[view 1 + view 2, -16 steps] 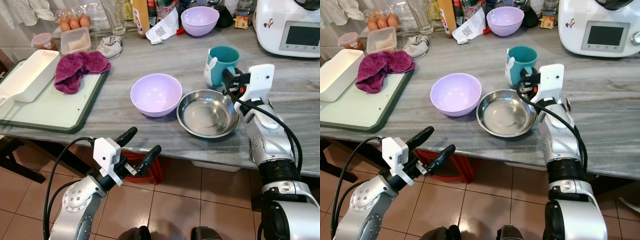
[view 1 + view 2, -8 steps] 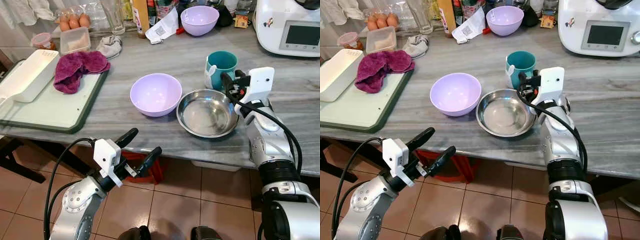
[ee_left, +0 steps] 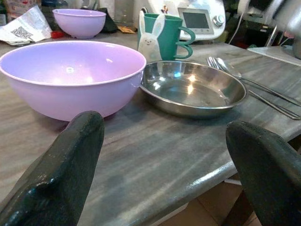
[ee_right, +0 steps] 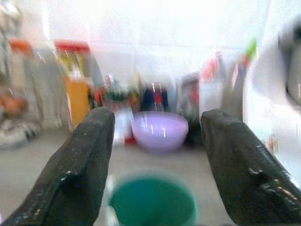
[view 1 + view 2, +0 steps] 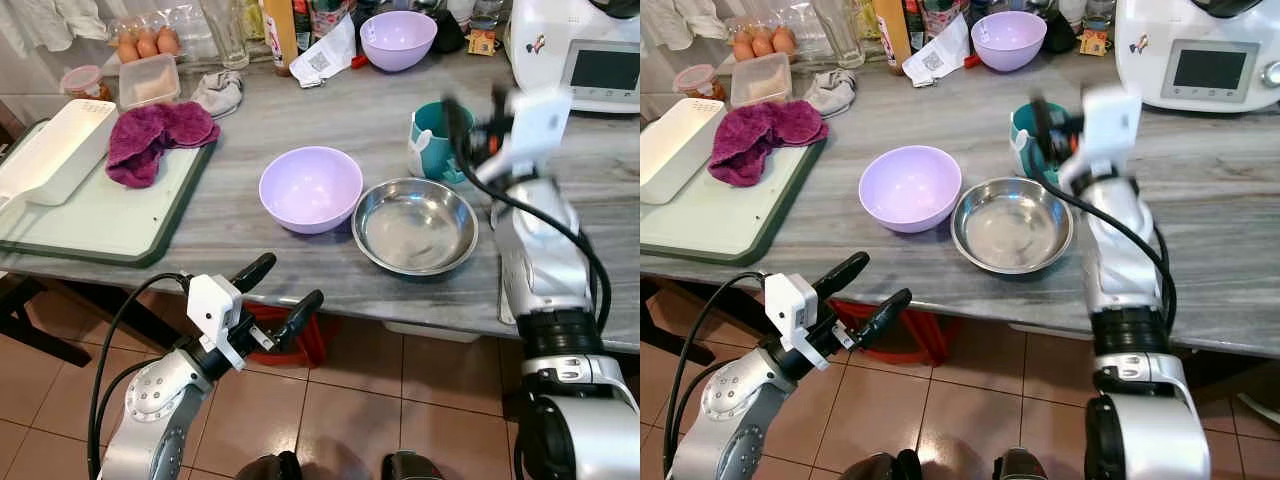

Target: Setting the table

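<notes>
A lilac bowl (image 5: 311, 188) and a steel bowl (image 5: 415, 225) sit side by side near the counter's front edge. Just behind the steel bowl stands a teal mug (image 5: 435, 138) with a rabbit figure on it. A fork and spoon (image 3: 235, 75) lie on the counter beside the steel bowl. My right gripper (image 5: 474, 125) is blurred with motion, raised just above and beside the mug, open and holding nothing; the mug's rim (image 4: 153, 200) lies below its fingers. My left gripper (image 5: 287, 283) is open just in front of the counter edge, pointing at the lilac bowl (image 3: 70, 75).
A second lilac bowl (image 5: 398, 38) stands at the back among bottles. A white kitchen machine (image 5: 585, 50) fills the back right. On the left, a green mat (image 5: 110, 215) carries a white container (image 5: 55, 150) and a magenta cloth (image 5: 155, 135).
My right gripper has risen from beside the steel bowl's rim to above the teal mug and is now blurred. The left arm has not moved.
</notes>
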You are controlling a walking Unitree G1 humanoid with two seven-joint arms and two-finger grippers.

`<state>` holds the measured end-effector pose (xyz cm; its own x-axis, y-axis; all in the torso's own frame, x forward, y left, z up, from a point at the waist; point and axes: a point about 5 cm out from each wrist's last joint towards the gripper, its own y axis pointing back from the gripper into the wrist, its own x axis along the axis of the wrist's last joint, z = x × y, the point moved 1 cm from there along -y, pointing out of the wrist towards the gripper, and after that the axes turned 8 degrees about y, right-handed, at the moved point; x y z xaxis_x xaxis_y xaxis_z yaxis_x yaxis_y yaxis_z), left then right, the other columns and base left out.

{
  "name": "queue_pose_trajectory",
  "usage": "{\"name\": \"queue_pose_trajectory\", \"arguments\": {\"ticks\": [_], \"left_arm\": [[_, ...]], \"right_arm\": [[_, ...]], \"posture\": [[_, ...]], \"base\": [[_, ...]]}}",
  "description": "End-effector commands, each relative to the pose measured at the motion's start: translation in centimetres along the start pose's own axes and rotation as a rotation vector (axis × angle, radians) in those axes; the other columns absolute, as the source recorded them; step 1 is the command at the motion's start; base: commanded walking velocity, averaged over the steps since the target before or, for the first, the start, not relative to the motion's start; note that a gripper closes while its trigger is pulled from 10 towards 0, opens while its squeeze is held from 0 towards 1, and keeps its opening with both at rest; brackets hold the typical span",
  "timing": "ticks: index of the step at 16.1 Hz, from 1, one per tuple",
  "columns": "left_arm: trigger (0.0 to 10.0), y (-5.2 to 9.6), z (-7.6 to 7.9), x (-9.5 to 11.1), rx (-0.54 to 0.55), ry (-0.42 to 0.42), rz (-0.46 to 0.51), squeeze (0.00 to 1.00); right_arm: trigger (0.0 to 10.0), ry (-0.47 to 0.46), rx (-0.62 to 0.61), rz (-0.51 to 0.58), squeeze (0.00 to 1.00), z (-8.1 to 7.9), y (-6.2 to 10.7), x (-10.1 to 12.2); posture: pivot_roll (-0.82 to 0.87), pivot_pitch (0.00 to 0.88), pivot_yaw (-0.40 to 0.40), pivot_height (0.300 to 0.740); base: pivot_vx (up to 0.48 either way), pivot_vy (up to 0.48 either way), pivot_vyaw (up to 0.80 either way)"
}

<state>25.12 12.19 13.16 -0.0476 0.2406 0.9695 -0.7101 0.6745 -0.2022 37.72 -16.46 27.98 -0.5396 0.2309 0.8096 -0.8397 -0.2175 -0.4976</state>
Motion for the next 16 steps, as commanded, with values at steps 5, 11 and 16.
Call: {"name": "queue_pose_trajectory", "arguments": {"ticks": [5, 11, 16], "left_arm": [[10.0, -0.2, -1.1, 1.7, 0.122, -0.066, 0.077, 0.00], [10.0, -1.3, -4.5, 3.2, 0.468, -0.174, 0.172, 0.00], [10.0, -1.7, -5.2, 3.1, 0.546, -0.196, 0.177, 0.00]], "right_arm": [[10.0, -0.006, -0.052, 0.121, 1.00, -2.1, 1.4, 2.6], [10.0, -0.022, 0.000, 0.069, 1.00, -5.5, 3.9, 1.7], [10.0, -0.018, 0.038, 0.065, 1.00, -6.8, 4.2, 1.8]], "posture": [[-0.09, 0.192, 0.109, 0.740], [-0.09, 0.169, 0.112, 0.740], [-0.09, 0.155, 0.108, 0.740]], "base": [[0.000, 0.000, 0.00], [0.000, 0.000, 0.10], [0.000, 0.000, 0.80]]}}
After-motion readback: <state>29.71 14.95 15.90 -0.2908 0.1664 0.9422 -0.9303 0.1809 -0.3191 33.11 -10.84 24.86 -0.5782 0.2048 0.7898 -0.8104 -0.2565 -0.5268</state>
